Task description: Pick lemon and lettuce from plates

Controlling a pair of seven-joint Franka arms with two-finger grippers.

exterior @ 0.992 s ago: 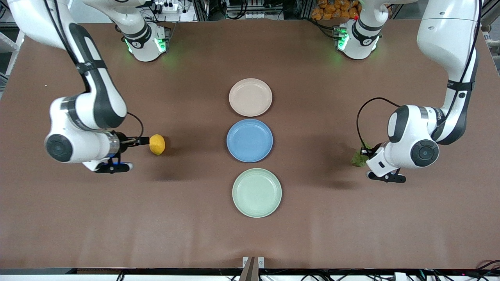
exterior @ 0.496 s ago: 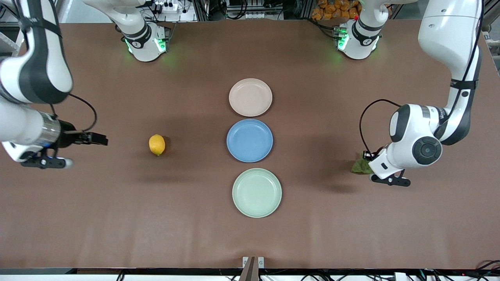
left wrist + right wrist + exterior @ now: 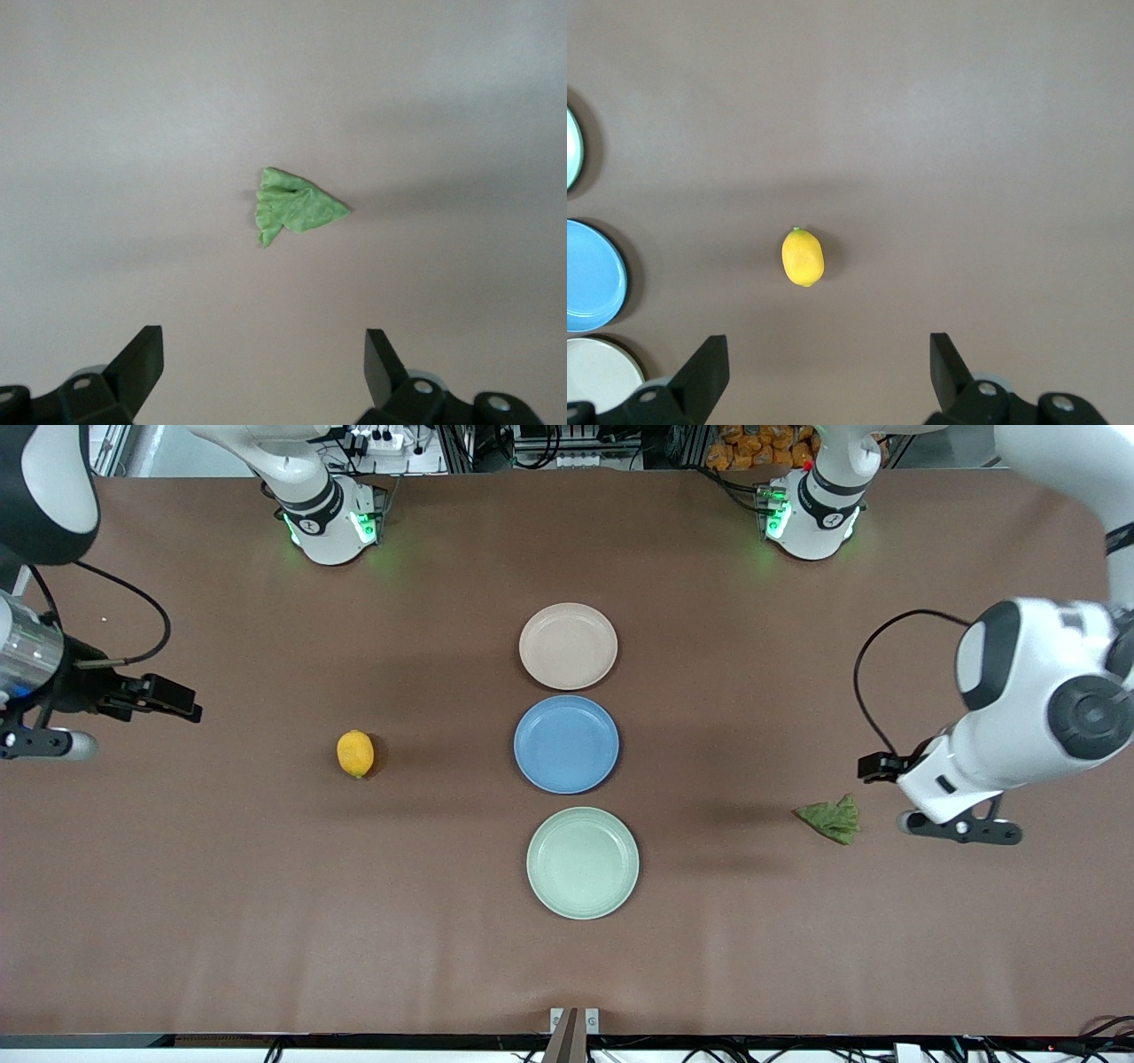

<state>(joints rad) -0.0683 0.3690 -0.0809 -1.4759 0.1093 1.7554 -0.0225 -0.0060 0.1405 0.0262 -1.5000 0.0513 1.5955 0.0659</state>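
The lemon [image 3: 355,754] lies on the bare table toward the right arm's end, beside the blue plate; it also shows in the right wrist view [image 3: 803,258]. The lettuce [image 3: 831,819] lies on the bare table toward the left arm's end; it also shows in the left wrist view [image 3: 294,207]. The beige-pink plate [image 3: 568,646] and the mint green plate [image 3: 582,862] hold nothing. My right gripper [image 3: 177,700] is open and empty, raised over the table's end, apart from the lemon. My left gripper [image 3: 877,766] is open and empty, raised beside the lettuce.
A blue plate [image 3: 566,744] sits between the two other plates in a row down the table's middle. The arm bases [image 3: 330,518] stand along the table edge farthest from the front camera.
Both arms have let go and drawn back toward their own ends of the table, rising. The lemon and the lettuce stay on the table; the lettuce now shows whole.
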